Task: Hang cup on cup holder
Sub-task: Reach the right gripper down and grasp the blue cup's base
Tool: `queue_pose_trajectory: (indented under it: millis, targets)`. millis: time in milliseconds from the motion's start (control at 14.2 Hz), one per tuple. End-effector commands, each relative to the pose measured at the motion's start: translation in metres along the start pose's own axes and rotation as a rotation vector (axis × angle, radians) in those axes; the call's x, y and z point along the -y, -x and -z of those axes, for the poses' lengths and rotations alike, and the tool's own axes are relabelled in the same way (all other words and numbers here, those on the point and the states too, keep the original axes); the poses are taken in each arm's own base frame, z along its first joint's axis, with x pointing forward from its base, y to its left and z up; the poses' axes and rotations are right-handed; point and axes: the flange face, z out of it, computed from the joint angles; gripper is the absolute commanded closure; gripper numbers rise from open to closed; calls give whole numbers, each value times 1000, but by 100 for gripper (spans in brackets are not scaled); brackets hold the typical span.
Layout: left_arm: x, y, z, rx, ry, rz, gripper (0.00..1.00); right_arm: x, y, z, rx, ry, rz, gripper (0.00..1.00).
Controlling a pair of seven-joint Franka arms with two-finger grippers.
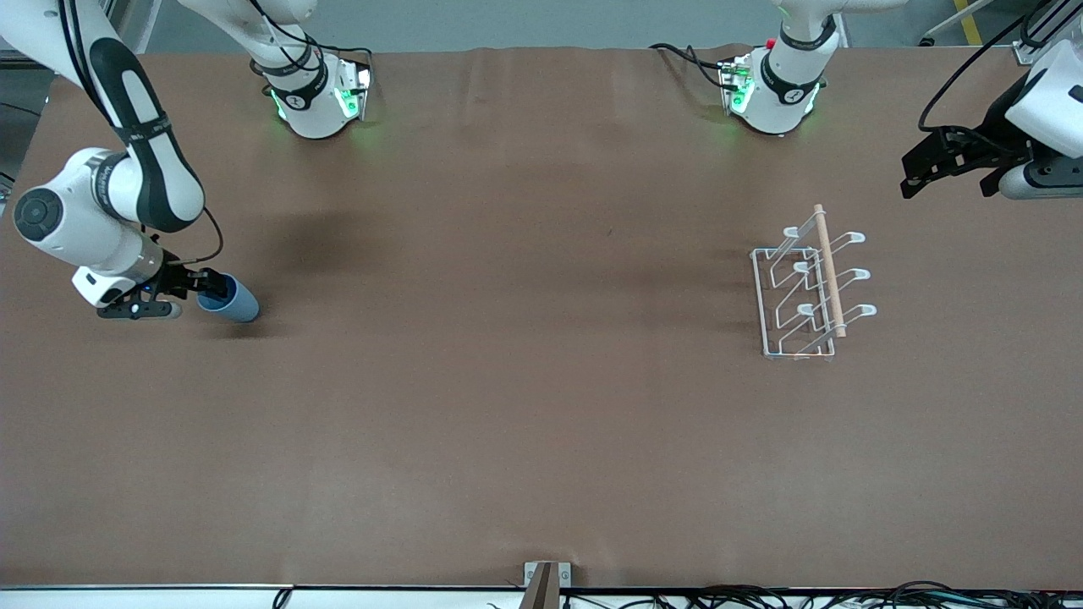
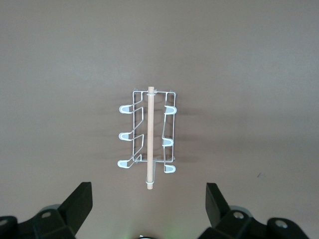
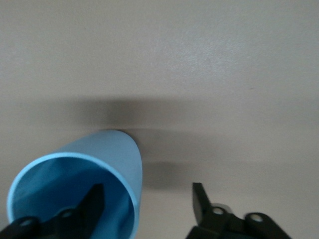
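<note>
Right gripper straddles the cup rim, 1 finger inside, not yet pinching; left gripper, spread, waits near the cup holder. Next: clamp and lift.

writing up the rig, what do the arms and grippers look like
Both arms are white with black joint bands and thin black cables; their bases glow green. The right gripper and the left gripper are black, each with two angular fingers with visible screw holes.
</note>
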Motion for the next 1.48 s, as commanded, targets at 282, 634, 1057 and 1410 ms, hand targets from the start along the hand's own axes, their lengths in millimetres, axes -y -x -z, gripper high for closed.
queue_pose_trajectory:
  millis: [282,634,1057,1410]
  targets:
    - [4,-2,4,5,-6,-10,0,3,-13,-4,-24,-99,-116,98]
    - [8,-2,3,8,-6,-2,0,34,-16,42,-7,-135,-66,100]
    - [7,-4,3,8,-4,-1,0,152,-45,113,-26,-286,-57,99]
    - [6,-5,1,10,-2,-4,0,292,-57,172,-20,-422,-71,100]
